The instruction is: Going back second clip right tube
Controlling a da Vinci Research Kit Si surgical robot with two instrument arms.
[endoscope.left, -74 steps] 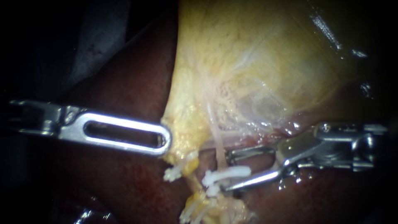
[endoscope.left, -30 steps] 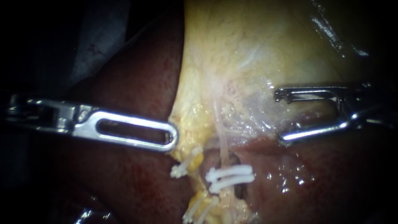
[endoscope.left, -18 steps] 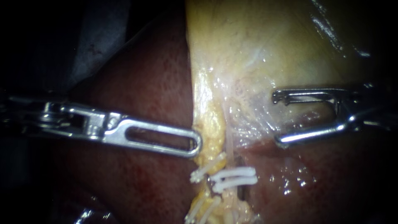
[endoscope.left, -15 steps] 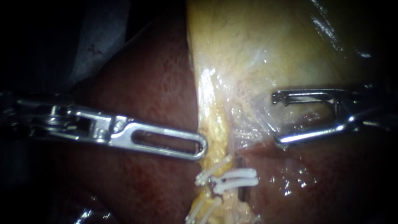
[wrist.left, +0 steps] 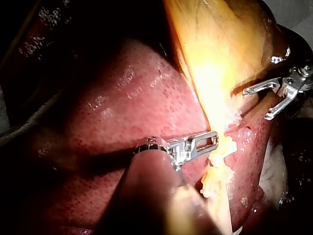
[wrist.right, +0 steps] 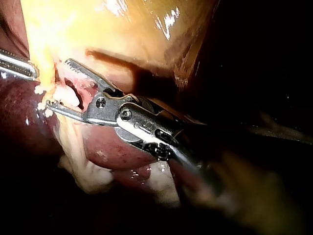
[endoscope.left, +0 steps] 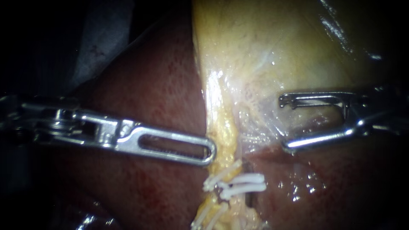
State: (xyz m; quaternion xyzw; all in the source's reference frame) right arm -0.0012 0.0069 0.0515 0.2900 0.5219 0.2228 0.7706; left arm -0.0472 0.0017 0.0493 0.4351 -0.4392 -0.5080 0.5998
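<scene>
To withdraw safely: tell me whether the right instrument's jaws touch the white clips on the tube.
Apart. The endoscope view shows bare tissue between the open jaws of the right instrument and the clips.

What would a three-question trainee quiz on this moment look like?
1. True or false: the right instrument has its jaws open, with nothing between them.
2. In the endoscope view, the two parallel white clips lie: A) between the right instrument's jaws; B) lower than those jaws and apart from them; C) on the shaft of the left instrument.
3. Fill in: the dark red tissue beneath the left instrument is the ____.
Key: 1 true; 2 B; 3 liver.
</scene>
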